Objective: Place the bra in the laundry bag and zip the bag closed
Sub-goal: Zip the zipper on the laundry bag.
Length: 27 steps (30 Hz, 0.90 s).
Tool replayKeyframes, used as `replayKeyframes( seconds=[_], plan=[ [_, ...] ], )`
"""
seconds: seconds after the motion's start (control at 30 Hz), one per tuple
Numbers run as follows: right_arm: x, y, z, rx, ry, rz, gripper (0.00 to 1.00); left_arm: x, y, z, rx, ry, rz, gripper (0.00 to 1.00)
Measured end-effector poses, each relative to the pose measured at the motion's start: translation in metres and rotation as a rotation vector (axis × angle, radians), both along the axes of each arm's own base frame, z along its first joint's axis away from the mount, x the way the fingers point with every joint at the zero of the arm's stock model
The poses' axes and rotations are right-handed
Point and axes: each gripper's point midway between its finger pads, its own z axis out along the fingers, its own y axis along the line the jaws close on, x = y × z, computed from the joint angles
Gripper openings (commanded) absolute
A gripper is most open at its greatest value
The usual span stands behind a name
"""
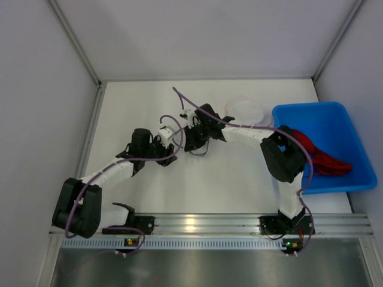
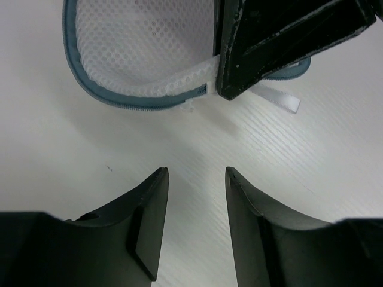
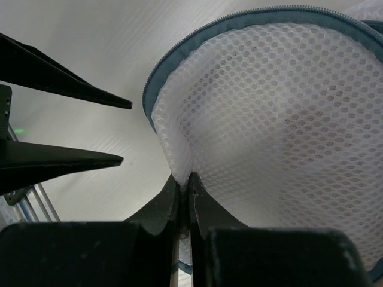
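The white mesh laundry bag (image 2: pixel 137 42) with a teal zipper rim lies on the table in the left wrist view. My right gripper (image 3: pixel 184 178) is shut on a fold of its mesh (image 3: pixel 281 119) near the rim. In the left wrist view the right fingers (image 2: pixel 269 48) pinch the bag beside a white ribbon tab (image 2: pixel 280 99). My left gripper (image 2: pixel 196 173) is open and empty over bare table, a short way from the bag. Both grippers meet mid-table in the top view, left (image 1: pixel 173 142) and right (image 1: pixel 194 139). The red bra (image 1: pixel 320 156) lies in the blue bin.
The blue bin (image 1: pixel 281 116) stands at the right side of the table, close to the right arm's elbow. A pale round shape (image 1: pixel 244 110) lies behind the right forearm. Grey walls enclose the table at left, back and right.
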Motion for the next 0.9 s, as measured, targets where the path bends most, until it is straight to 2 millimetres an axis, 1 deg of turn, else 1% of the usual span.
replayKeyframes(
  seconds=[0.1,0.3,0.43,0.6,0.7,0.8,0.83,0.9],
  plan=[
    [0.001,0.001,0.003,0.013,0.018,-0.010,0.00,0.008,-0.008,0.001,0.008,-0.018,-0.004,0.48],
    [0.001,0.003,0.006,0.031,0.051,-0.027,0.00,0.010,-0.024,-0.001,0.026,-0.032,-0.038,0.47],
    [0.002,0.005,0.008,0.045,0.068,-0.037,0.00,0.020,-0.027,-0.004,0.050,-0.032,-0.017,0.45],
    [0.001,0.005,0.005,0.050,0.096,-0.043,0.00,0.035,-0.025,-0.007,0.078,-0.027,0.031,0.36],
    [0.001,0.004,0.006,0.058,0.112,-0.049,0.00,0.039,-0.024,-0.007,0.080,-0.024,0.050,0.28],
    [0.003,0.005,0.008,0.075,0.125,-0.056,0.00,0.041,-0.024,-0.007,0.080,-0.024,0.059,0.16],
    [0.003,0.005,0.009,0.079,0.128,-0.059,0.00,0.042,-0.024,-0.007,0.080,-0.023,0.061,0.08],
    [0.005,0.004,0.010,0.089,0.139,-0.067,0.00,0.042,-0.024,-0.007,0.078,-0.021,0.064,0.00]
  ],
)
